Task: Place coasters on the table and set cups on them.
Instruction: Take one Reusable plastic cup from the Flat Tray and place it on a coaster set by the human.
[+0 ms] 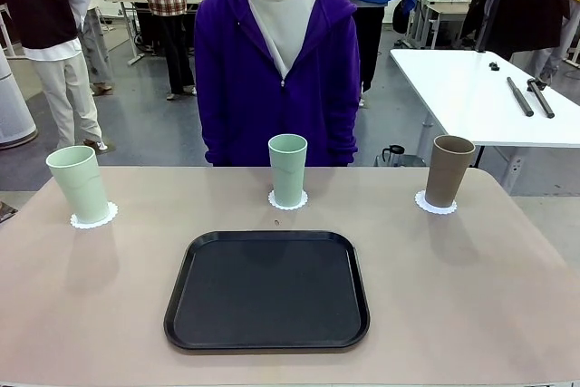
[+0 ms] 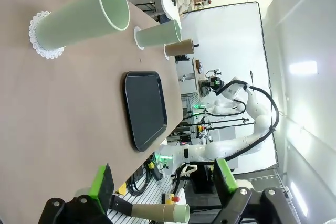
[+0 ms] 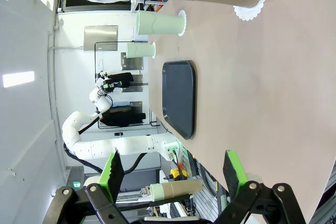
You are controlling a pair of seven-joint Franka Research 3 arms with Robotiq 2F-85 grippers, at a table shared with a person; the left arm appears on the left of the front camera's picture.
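On the large beige-tan bench [image 1: 109, 314], three tall tapered cups are seen upright, each on a small white scalloped paper coaster: a pale mint green cup [image 1: 79, 185] on the left coaster [image 1: 93, 217], another mint green cup [image 1: 288, 169] on the middle coaster [image 1: 288, 199], and a brown-taupe cup [image 1: 449, 170] on the right coaster [image 1: 435, 203]. A black rounded-rectangle tray [image 1: 267, 290] lies just before the middle cup. The left pincer [image 2: 165, 182] and right pincer [image 3: 173, 174] are held apart, gripping nothing.
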